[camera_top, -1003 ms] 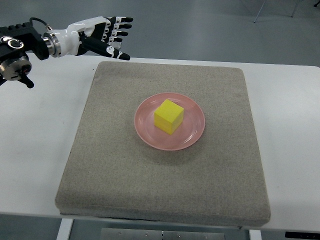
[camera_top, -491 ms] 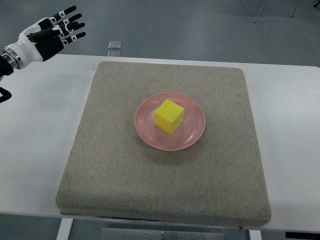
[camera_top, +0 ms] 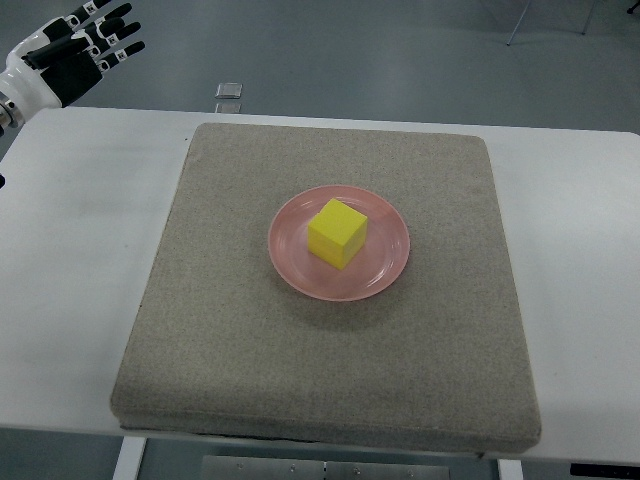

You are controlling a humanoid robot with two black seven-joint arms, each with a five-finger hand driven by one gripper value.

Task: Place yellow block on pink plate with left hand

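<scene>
A white table carries a grey mat, which covers most of it.

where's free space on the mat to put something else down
The mat is bare all around the plate: widest along the near edge, also on the left and right strips. Only the centre is taken, by the plate with the block. The left hand is off at the far-left corner.

- Even, bright overhead light, no glare on the white table.
- Soft shadow under the yellow block, well right of the left hand's fingers.
- Fingers slightly blurred at the frame corner.
</scene>
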